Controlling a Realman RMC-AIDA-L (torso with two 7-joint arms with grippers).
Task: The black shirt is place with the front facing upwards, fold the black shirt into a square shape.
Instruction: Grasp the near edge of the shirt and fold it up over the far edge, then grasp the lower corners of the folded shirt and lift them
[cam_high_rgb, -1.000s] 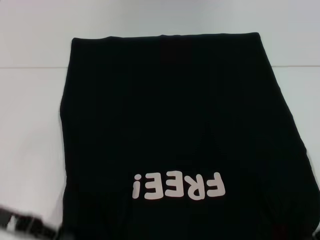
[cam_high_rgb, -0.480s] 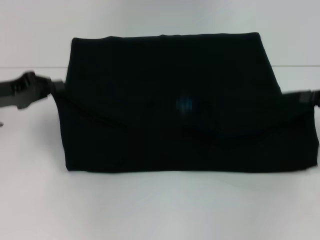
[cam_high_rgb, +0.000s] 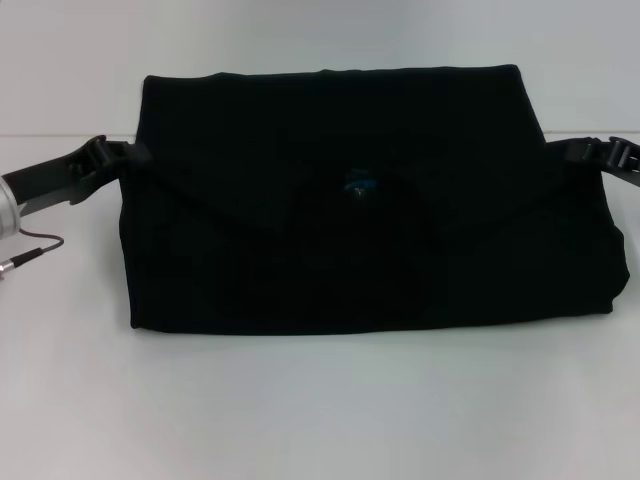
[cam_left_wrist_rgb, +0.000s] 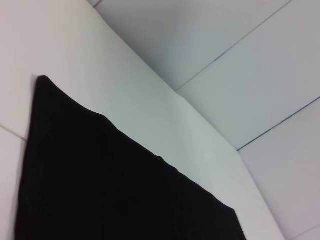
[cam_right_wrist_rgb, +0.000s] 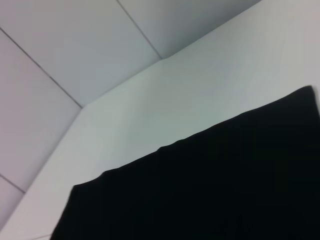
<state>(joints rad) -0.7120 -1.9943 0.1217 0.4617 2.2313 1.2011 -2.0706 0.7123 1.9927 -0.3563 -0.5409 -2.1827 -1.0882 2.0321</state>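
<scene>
The black shirt (cam_high_rgb: 330, 130) lies on the white table (cam_high_rgb: 320, 410), its near half folded back over the far half. The "FREE!" letters are hidden inside the fold. The small blue neck label (cam_high_rgb: 360, 185) shows at the middle of the folded flap. My left gripper (cam_high_rgb: 125, 158) is at the shirt's left edge and my right gripper (cam_high_rgb: 585, 152) at its right edge, each pinching a corner of the flap. The wrist views show only the shirt's far part (cam_left_wrist_rgb: 100, 190) (cam_right_wrist_rgb: 210, 190), not the fingers.
A thin cable (cam_high_rgb: 30, 250) hangs by the left arm (cam_high_rgb: 35, 185) onto the table. Beyond the table's far edge (cam_right_wrist_rgb: 125, 75), grey wall panels (cam_left_wrist_rgb: 240, 60) show in the wrist views.
Both grippers have carried the shirt's near half up and over onto the far half, hiding the letters. Since half a second ago the flap has settled lower and the grippers have moved a little farther back.
</scene>
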